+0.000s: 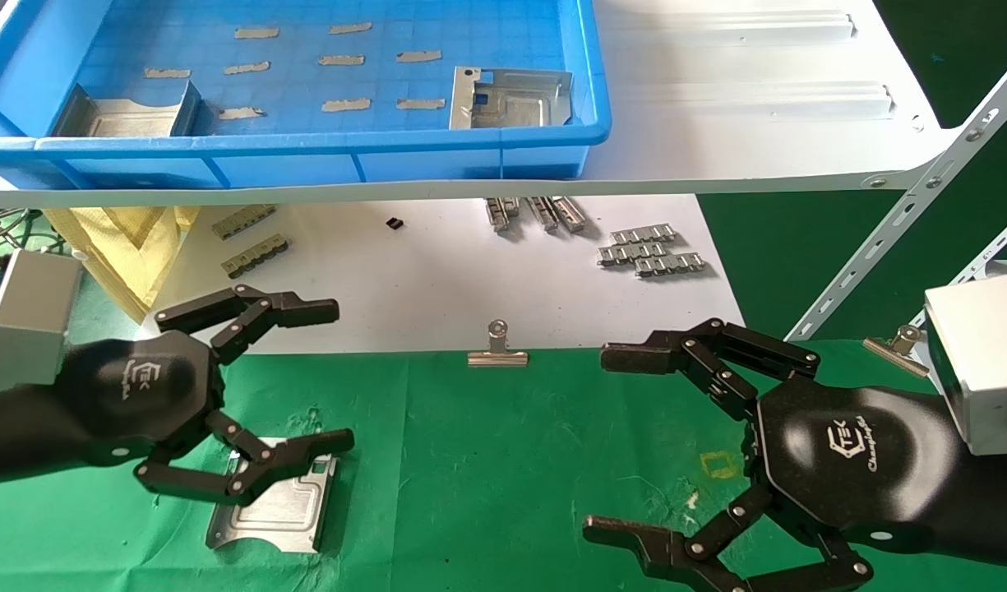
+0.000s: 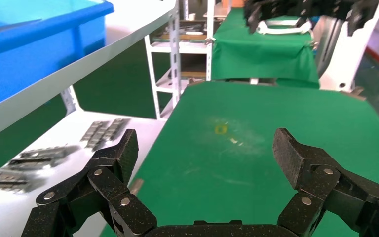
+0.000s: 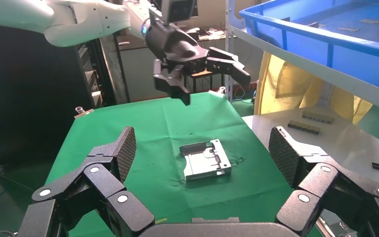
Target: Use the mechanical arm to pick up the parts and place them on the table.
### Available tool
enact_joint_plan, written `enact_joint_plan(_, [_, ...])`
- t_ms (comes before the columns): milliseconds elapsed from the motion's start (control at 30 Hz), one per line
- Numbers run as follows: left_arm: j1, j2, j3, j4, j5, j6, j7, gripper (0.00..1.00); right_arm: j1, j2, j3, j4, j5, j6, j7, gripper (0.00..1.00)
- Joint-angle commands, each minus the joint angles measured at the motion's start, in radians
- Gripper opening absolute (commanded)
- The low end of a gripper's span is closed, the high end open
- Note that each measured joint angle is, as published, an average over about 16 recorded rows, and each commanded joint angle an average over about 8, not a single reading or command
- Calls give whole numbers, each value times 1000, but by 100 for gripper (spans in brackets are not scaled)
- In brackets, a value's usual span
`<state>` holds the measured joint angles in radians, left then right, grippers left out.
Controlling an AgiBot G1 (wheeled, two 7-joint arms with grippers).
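one silvery stamped sheet-metal plate (image 1: 273, 506) lies flat on the wrinkled green cloth of the table (image 1: 487, 460), near its left front part, so that piece looks delivered. the black left gripper (image 1: 326, 378) hangs above it with its linkage fingers spread wide and nothing between them; the right wrist view shows it well clear of the plate, up in the air, which reads to me as a hand that has let go rather than one about to grasp.

two more plates of the same kind wait in the shallow blue plastic tray (image 1: 470, 152) on the white metal shelf (image 1: 758, 123): one lying against the tray's right wall (image 1: 507, 99), one with bent-up sides at the near left corner (image 1: 129, 115). beige tape pieces (image 1: 343, 59) dot the tray floor between them. by my reckoning the job is about a third done.

the black right gripper (image 1: 626, 448) hovers high over the right side of the cloth, fingers also splayed open and empty.

below the shelf, on a white sheet, sit small ridged metal strips (image 1: 651, 251), and a silver binder clip (image 1: 497, 349) pins the cloth's far edge. the cloth's middle and right lie bare, plenty of landing room. the tray's raised rim and the shelf lip are what a reaching hand must clear.
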<state>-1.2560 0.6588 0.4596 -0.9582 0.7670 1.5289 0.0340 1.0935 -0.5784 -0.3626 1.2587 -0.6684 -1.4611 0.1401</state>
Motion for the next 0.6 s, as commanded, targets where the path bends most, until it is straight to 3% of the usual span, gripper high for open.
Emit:
enact_joint_plan(33, [20,-5,-19,-35,-4,-4,-24,100,0,0,0,0,0,0,0,100])
enact_joint_plan(600, [177,-46,-176,-318,-36,-32,-215,100,0,0,0,0,0,0,0,100])
